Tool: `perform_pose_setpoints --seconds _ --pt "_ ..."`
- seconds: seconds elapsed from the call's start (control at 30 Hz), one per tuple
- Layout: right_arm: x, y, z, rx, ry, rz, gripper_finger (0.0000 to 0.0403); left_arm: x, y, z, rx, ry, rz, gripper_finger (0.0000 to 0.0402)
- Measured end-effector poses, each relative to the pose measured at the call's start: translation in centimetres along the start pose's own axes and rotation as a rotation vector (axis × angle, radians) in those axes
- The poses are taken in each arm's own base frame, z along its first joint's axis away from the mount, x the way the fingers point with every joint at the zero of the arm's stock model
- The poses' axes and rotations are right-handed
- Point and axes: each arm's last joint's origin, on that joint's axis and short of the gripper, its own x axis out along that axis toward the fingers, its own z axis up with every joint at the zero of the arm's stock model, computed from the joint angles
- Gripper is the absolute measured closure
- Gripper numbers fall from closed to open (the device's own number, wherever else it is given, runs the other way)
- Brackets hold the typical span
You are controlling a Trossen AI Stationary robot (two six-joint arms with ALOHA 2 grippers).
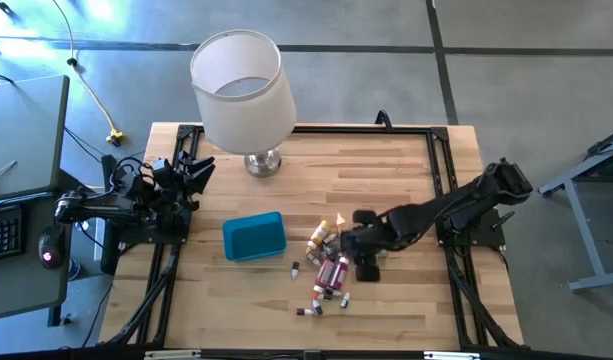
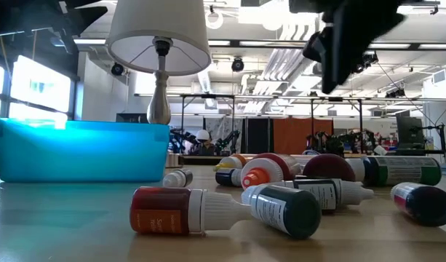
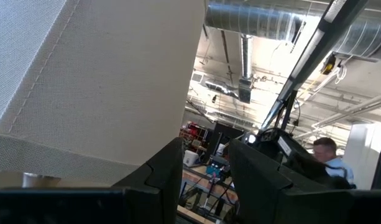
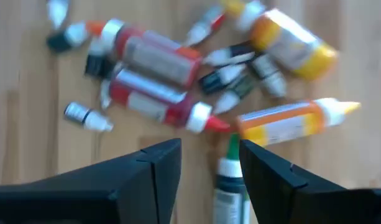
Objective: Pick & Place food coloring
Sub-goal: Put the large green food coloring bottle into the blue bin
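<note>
two arms are present at the wooden counter [image 1: 386,300]. the food coloring [image 1: 329,268] bottles lie scattered on their sides in a loose heap right of centre on the counter, just right of the blue tray [image 1: 254,236]; a few small ones lie apart toward the front edge. the right end effector [image 1: 358,243] hangs over the right part of the heap, above the bottles and not touching them in the low view. its fingers [image 4: 154,167] are spread, with nothing between them; a green-capped bottle [image 4: 230,177] lies on the counter under the gap, beside an orange bottle [image 4: 283,123] and red bottles [image 4: 153,96]. the left end effector [image 1: 194,170] rests at the left edge of the counter, near the table lamp [image 1: 242,88], fingers [image 3: 258,174] parted and holding nothing. a person [image 3: 327,158] shows in the room beyond.
</note>
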Motion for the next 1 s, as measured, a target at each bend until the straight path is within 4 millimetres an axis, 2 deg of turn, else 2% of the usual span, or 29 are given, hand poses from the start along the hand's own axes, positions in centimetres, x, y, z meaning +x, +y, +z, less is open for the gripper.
perform_pose_setpoints --seconds 0.17,0.33,0.63,1.0 --pt "2.1 0.6 -0.6 -0.023 0.099 -0.039 0.0248 0.0 0.0 0.0 0.000 0.002 0.001 0.0273" --pt "4.4 -0.3 -0.7 -0.011 0.194 -0.086 0.0247 0.0 0.0 0.0 0.000 0.002 0.001 0.0273" --pt "5.8 -2.2 -0.6 0.070 0.293 -0.044 0.0249 0.0 0.0 0.0 0.000 0.002 0.001 0.0273" --pt "8.4 -2.7 -0.8 0.079 0.352 -0.070 0.0247 0.0 0.0 0.0 0.000 0.001 0.001 0.0273"
